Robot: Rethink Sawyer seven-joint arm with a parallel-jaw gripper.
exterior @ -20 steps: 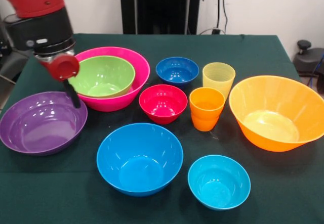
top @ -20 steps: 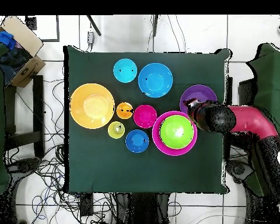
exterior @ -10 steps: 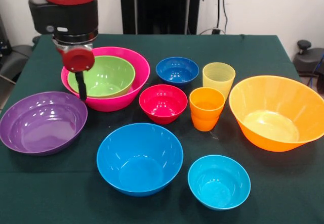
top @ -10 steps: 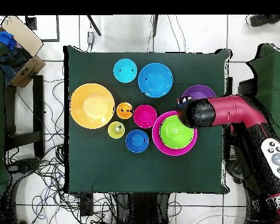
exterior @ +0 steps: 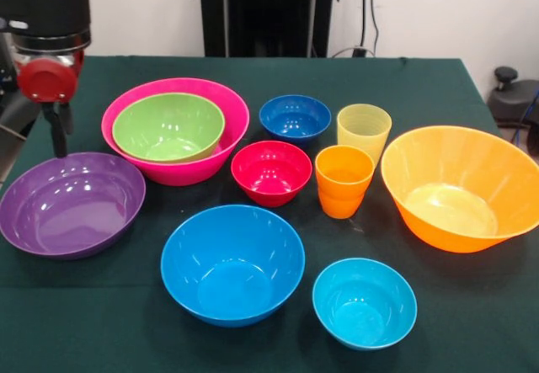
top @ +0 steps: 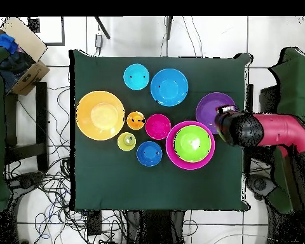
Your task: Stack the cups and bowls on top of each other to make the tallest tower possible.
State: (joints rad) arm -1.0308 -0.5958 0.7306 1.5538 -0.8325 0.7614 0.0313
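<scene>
Green cloth covers the table [exterior: 253,70], which stands before a pale wall with a black upright behind it.

Largest to smallest, placed from the pincer [exterior: 57,133]:
- Orange bowl [exterior: 461,186]: far across the table from the pincer, at the opposite side, well apart.
- Tower [exterior: 175,129]: a pink bowl [exterior: 221,95] with a lime green bowl [exterior: 168,125] nested inside; just beside the pincer, on the side toward the table's middle.
- Purple bowl [exterior: 69,203]: directly below the pincer. In the overhead view the arm head covers one edge of the purple bowl [top: 212,107].
- Sky blue bowl [exterior: 232,263]: beyond the purple bowl, toward the table's middle.
- Cyan, red and dark blue small bowls, then the yellow and orange cups: all past the tower, well apart from the pincer.

Governing relation: the purple bowl lies straight under the pincer, the pincer hanging over its rim on the side away from the tower. Only one arm is present. The bowl is round, so no long axis constrains the approach; judged next step is a descent onto that rim.

Pincer state: open; its dark fingers are visible below a red disc. It holds nothing visible.

Change from half a second earlier: the pincer has moved off the pink bowl's rim, away from the tower, to above the purple bowl. No bowl or cup has shifted.
</scene>
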